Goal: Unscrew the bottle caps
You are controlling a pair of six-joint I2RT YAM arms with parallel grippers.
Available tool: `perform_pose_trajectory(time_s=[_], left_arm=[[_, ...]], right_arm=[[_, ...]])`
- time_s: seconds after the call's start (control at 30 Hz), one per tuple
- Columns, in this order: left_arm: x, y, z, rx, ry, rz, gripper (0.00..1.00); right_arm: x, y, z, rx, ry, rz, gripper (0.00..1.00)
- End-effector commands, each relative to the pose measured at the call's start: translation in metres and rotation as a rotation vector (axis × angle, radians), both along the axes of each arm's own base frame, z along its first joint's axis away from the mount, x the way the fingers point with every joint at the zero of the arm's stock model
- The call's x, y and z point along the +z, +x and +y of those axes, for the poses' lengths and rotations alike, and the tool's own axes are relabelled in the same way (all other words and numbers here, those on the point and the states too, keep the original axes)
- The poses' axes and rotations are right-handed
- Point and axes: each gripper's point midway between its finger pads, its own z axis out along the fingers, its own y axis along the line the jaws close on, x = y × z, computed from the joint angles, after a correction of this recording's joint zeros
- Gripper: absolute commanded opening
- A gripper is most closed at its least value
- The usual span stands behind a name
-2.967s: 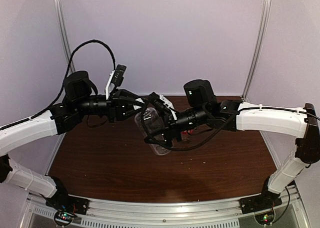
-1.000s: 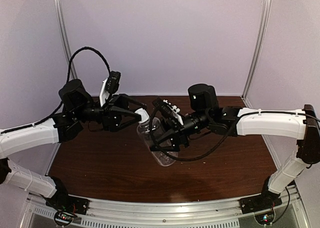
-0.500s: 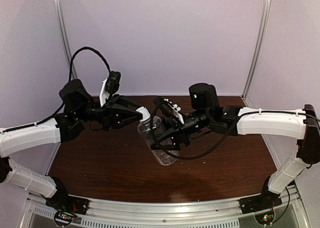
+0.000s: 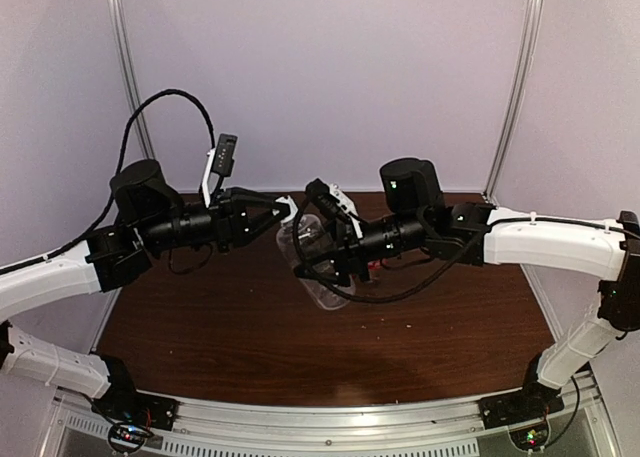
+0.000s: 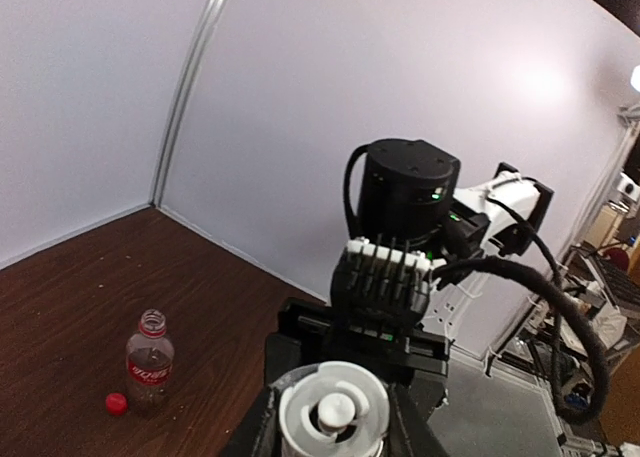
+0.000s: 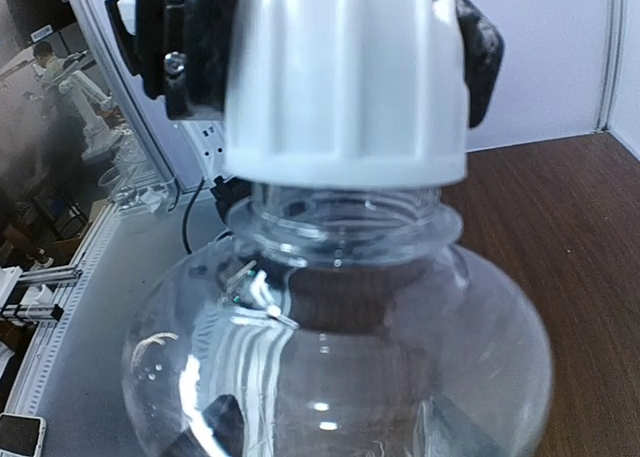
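Observation:
My right gripper is shut on the taller plain clear bottle and holds it tilted above the table; its fingers show through the bottle body. My left gripper is shut on the white cap, which sits over the top of the neck with threads showing below it. The cap also shows in the left wrist view, between that gripper's fingers. The shorter red-label bottle stands open on the table, with the red cap lying beside it.
The brown table is closed in by pale walls at the back and sides, with metal posts in the corners. A black cable loops above the left arm. The red-label bottle is mostly hidden behind the right arm in the top view.
My left wrist has turned and pulled slightly left and up, its fingers narrowing around the white cap. My right gripper has raised the plain bottle a little.

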Motion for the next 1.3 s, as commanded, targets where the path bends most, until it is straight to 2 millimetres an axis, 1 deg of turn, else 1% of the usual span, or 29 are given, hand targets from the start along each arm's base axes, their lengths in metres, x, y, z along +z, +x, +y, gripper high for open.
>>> perform_pose_trajectory(time_s=[0.0,0.1,0.2,0.27,0.37,0.47,0.57,0.67,0.83,1.0,1.07,1.2,1.27], left_arm=[[0.009,0.034,0.015,0.312,0.019,0.076,0.00],[0.009,0.035,0.013,0.323,0.017,0.085,0.00],[0.012,0.032,0.012,0.303,0.016,0.051,0.16],[0.017,0.023,0.010,0.258,0.018,-0.002,0.28],[0.022,0.008,0.008,0.182,0.035,-0.103,0.44],[0.026,-0.008,0.008,0.108,0.075,-0.206,0.57],[0.030,-0.024,0.009,0.023,0.089,-0.277,0.67],[0.033,-0.038,0.009,-0.054,0.081,-0.324,0.73],[0.035,-0.052,0.007,-0.159,0.061,-0.359,0.76],[0.040,-0.062,0.002,-0.255,0.019,-0.373,0.76],[0.040,-0.067,-0.002,-0.307,0.003,-0.369,0.75],[0.043,-0.074,-0.009,-0.400,-0.034,-0.355,0.69],[0.040,-0.073,-0.013,-0.417,-0.034,-0.345,0.65]], right_arm=[[0.006,0.048,-0.010,-0.259,-0.047,-0.073,0.35],[0.004,0.051,-0.010,-0.272,-0.053,-0.071,0.35],[0.006,0.046,-0.012,-0.245,-0.038,-0.077,0.35],[0.009,0.041,-0.012,-0.213,-0.023,-0.070,0.35],[0.014,0.023,-0.013,-0.113,0.003,-0.055,0.35],[0.017,0.006,-0.013,-0.006,0.027,-0.069,0.36],[0.019,-0.011,-0.014,0.097,0.048,-0.049,0.37],[0.022,-0.027,-0.016,0.195,0.070,-0.029,0.37],[0.026,-0.050,-0.020,0.332,0.095,0.010,0.38],[0.028,-0.064,-0.022,0.429,0.107,0.045,0.38],[0.027,-0.067,-0.022,0.453,0.111,0.052,0.38],[0.026,-0.067,-0.019,0.470,0.111,0.068,0.38],[0.025,-0.067,-0.018,0.474,0.114,0.067,0.38]])
